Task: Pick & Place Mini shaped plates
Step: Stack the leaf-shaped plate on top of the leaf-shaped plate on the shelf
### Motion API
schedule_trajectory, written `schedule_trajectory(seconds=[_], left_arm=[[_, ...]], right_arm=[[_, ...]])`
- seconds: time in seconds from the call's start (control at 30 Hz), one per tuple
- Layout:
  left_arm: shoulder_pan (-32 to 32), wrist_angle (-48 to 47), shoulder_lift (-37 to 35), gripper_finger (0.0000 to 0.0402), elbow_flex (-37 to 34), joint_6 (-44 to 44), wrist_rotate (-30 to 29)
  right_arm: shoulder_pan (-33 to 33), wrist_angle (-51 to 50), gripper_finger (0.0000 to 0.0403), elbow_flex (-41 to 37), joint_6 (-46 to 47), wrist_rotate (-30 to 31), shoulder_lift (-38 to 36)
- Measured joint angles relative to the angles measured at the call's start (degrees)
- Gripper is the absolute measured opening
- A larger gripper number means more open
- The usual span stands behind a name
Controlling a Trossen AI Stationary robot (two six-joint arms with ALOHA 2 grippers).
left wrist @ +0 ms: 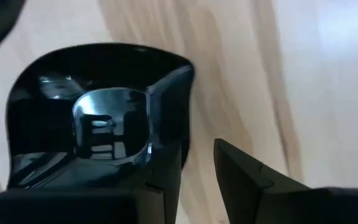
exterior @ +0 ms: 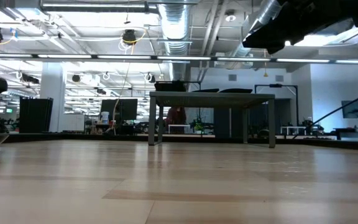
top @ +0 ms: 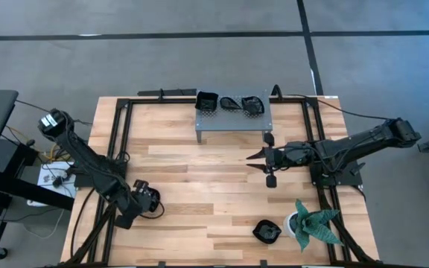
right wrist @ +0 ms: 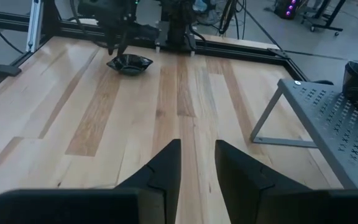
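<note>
Several glossy black mini plates show. One square-ish dish (top: 153,202) (left wrist: 98,118) (right wrist: 129,63) rests flat on the table near its left near corner. My left gripper (top: 141,199) (left wrist: 194,168) is open and points down at this dish. One finger is over its hollow and the other stands outside its wall. Three more dishes (top: 232,103) sit on top of the grey perforated shelf (top: 233,123). Another dish (top: 267,231) lies by the green plant (top: 315,223). My right gripper (top: 258,158) (right wrist: 197,149) hovers near the shelf's right leg, narrowly open and holding nothing. My left gripper straddles the dish's side wall (left wrist: 174,134) from above, one finger (left wrist: 104,202) over the inside, the other finger (left wrist: 253,180) outside. A strip of table shows between the wall and the outer finger. Whether the inner finger touches the dish cannot be told.
A black metal frame (top: 118,149) runs around the wooden table's edges, with cables beside it. The shelf stands at the far middle and the plant at the near right corner. Bare wood (top: 207,179) lies between the two grippers.
</note>
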Motion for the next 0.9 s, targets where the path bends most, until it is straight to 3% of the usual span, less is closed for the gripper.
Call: schedule_trajectory(seconds=[0.3,0.5,0.6,0.73,0.9], left_arm=[[0.16,-0.04,3.90,0.0093,0.00,-0.22,-5.94],[0.42,0.94,4.47,0.0018,0.09,-0.15,-7.21],[1.61,2.49,3.42,0.0010,0.58,0.61,-11.13],[6.55,3.49,2.12,0.0006,5.82,7.67,-16.28],[18.57,3.66,2.12,0.0007,15.57,18.72,-14.16]], right_arm=[[-0.02,0.13,0.0093,0.00,-0.44,0.03,0.02],[-0.02,0.15,0.0093,0.00,-0.54,0.04,0.02],[-0.02,0.17,0.0093,0.00,-0.57,0.07,0.02],[-0.62,0.35,0.0093,0.00,-0.57,0.07,0.02],[-2.14,0.09,0.0093,0.00,0.57,0.05,0.02]])
